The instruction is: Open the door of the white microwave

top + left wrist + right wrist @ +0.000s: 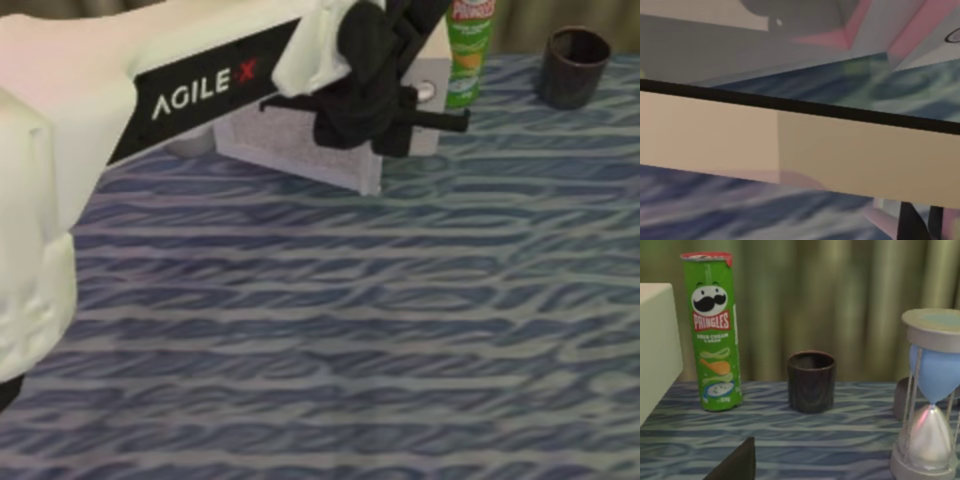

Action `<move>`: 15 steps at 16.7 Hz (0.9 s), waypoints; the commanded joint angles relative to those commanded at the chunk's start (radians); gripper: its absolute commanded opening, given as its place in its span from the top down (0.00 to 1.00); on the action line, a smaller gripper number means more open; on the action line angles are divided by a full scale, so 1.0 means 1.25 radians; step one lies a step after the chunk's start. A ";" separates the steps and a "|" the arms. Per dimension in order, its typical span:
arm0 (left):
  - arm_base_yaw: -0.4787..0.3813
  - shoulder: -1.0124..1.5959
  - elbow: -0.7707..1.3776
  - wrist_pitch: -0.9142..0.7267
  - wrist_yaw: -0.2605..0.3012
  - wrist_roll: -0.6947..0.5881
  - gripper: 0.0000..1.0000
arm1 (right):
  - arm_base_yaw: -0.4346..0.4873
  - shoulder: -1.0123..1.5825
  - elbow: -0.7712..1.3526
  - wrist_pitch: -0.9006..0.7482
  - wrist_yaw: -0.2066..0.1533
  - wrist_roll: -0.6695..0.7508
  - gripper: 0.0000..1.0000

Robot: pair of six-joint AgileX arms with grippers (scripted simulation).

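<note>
Microwave [330,140] is sitting at the far side of the table [350,330], at about 12 o'clock in the top view. Its door [300,145], the flat panel with the grey speckled window, is swinging out from the white box, with its free edge pointing toward 5 o'clock. My left arm is reaching across from 9 o'clock, and the left gripper [400,110] is hanging right over the door and the knob panel. I cannot tell if its jaws are open or closed, or if they are touching the door. A green chip can [715,332] is standing just beside the microwave toward 3 o'clock. A dark cup [811,381] is standing farther that way. A sand timer [930,395] is showing close up in the right wrist view. My right arm is staying out of the top view.
</note>
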 joint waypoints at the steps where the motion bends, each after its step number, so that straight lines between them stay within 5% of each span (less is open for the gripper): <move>1: 0.000 0.000 0.000 0.000 0.000 0.000 1.00 | 0.000 0.000 0.000 0.000 0.000 0.000 0.00; 15: -0.003 -0.007 -0.012 0.008 0.007 0.006 1.00 | 0.000 0.000 0.000 0.000 0.000 0.000 0.00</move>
